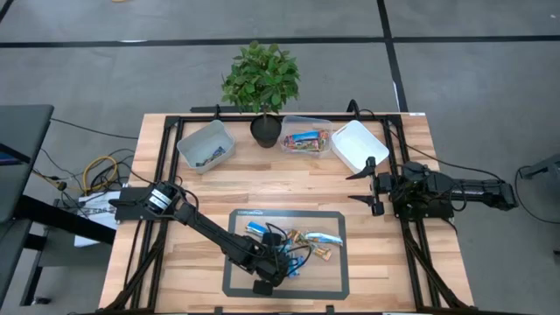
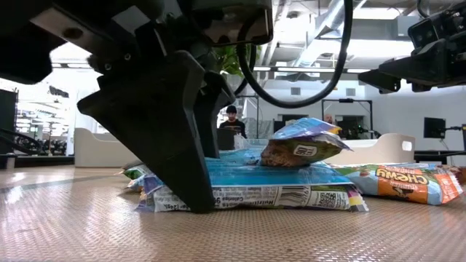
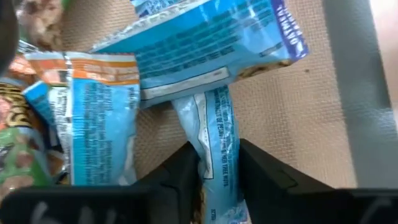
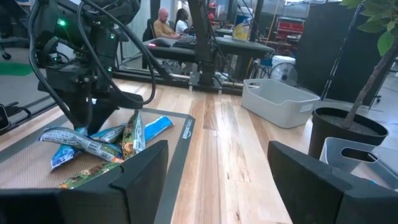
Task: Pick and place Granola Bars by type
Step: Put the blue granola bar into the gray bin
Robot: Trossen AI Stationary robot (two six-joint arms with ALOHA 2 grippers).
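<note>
A pile of granola bars (image 1: 293, 245) in blue, tan-orange and multicoloured wrappers lies on the dark mat (image 1: 337, 280) near the table's front edge. My left gripper (image 1: 267, 271) reaches steeply down into the pile's near left side. It is shut on a narrow blue bar (image 3: 214, 124), whose far end lies under a wider blue bar (image 3: 205, 50). In the low view its dark fingers (image 2: 175, 145) come down on the pile's left end. My right gripper (image 1: 366, 185) waits open at the table's right edge, above the wood. My left gripper pinches the narrow blue bar by its two long edges (image 3: 217, 163), close to its near end, one finger (image 3: 183, 171) on each side. The fingers slant down from above and from the table's left. The bar lies on the mat, running away from the gripper.
Along the far edge stand a grey bin (image 1: 206, 144) with a few bars, a potted plant (image 1: 262, 83), a clear bin (image 1: 306, 138) with multicoloured bars, and a white bin (image 1: 357, 144). Bare wood lies between the bins and the mat.
</note>
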